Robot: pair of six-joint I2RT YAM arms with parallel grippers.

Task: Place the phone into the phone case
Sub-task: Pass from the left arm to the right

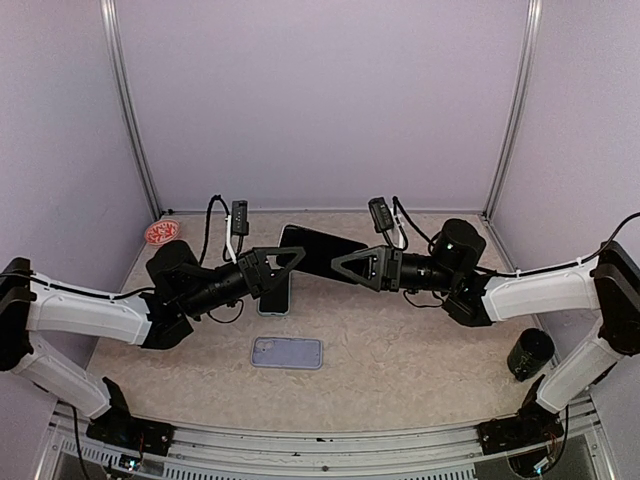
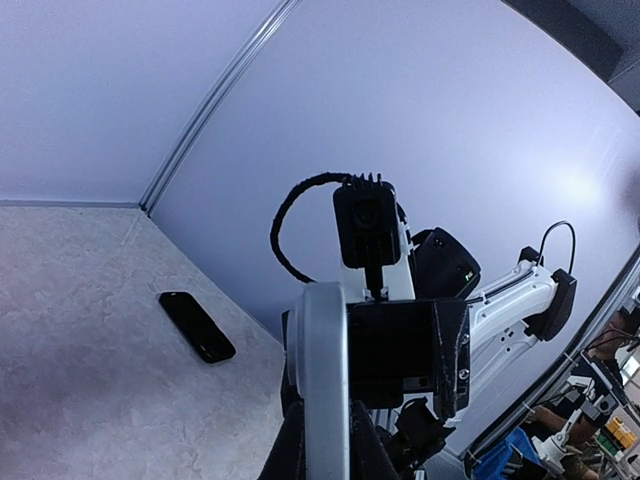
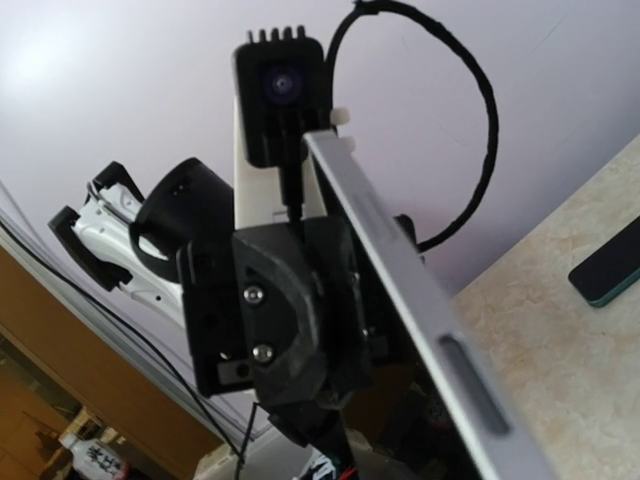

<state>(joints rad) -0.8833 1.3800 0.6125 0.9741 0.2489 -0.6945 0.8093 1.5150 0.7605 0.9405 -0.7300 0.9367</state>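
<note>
The left hand [image 1: 290, 258] is clamped tight on the phone [image 1: 318, 245]; the left wrist view shows its pale metal edge [image 2: 325, 380] standing upright between the fingers. The right hand [image 1: 345, 264] meets the same phone from the 3 o'clock side, its tips at the phone's near edge. Its jaws look partly apart, but whether they grip the phone or only bracket it cannot be told. In the right wrist view the phone's edge [image 3: 400, 270] runs slantwise across the frame, just beside the left hand's body. The phone hangs tilted in the air above the middle of the worktop [image 1: 420, 350], dark face up, with the two arms reaching in from 9 and 3 o'clock. One phone case [image 1: 287, 352], pale lilac, lies flat on the worktop at 6 o'clock from the phone, apart from both hands. A second flat thing [image 1: 275, 298] with a dark face and light rim lies under the left hand, between the phone and the case; whether it is a phone or a case cannot be told. One red disc [image 1: 161, 233] sits at the 10 o'clock corner, and one black cup [image 1: 530, 352] stands at 4 o'clock by the right arm. The left wrist view also shows one flat black slab [image 2: 197, 326] on the worktop near the wall.
</note>
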